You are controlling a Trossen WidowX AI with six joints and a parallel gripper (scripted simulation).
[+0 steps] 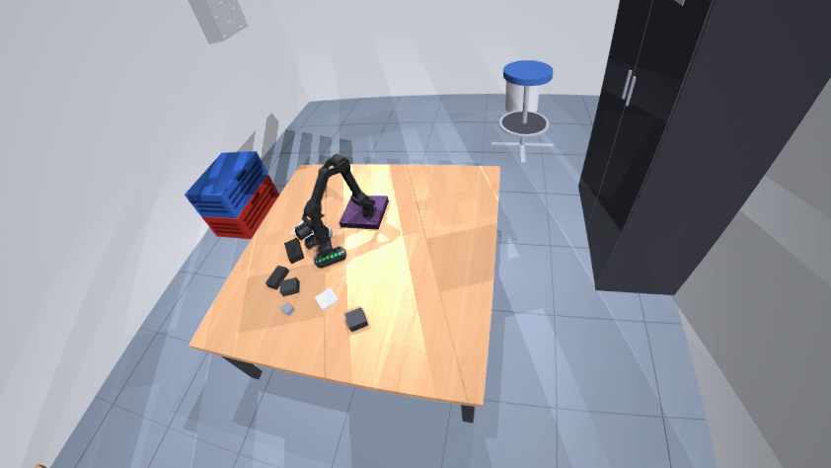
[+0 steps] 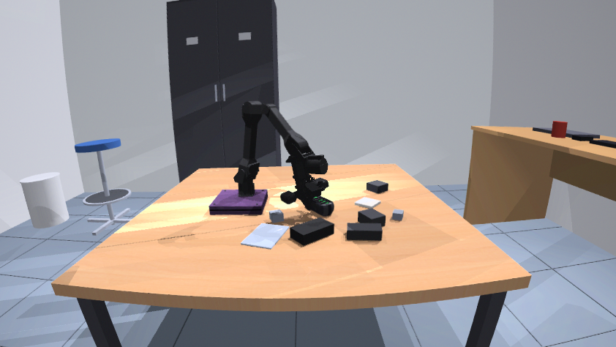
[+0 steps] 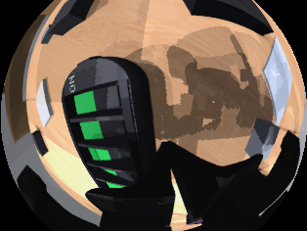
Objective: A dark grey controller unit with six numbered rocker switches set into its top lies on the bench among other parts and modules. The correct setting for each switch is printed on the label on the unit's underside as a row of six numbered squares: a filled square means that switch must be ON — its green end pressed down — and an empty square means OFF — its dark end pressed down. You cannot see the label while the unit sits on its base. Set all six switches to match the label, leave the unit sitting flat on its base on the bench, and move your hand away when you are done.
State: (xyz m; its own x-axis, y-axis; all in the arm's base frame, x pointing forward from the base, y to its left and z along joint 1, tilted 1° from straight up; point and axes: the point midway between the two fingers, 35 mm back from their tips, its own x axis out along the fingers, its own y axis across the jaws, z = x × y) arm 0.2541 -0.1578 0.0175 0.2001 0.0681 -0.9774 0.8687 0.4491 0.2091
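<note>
The dark grey controller unit sits flat on its base on the wooden bench, with its switch row facing up. Several of its rocker switches show bright green in the wrist view. My gripper is shut and holds nothing. Its tips are low at one end of the unit, just beside the last switches. The label on the underside is hidden.
Dark blocks, white plates and small grey cubes lie around the unit. The arm stands on a purple base plate. Blue and red crates stand beside the bench.
</note>
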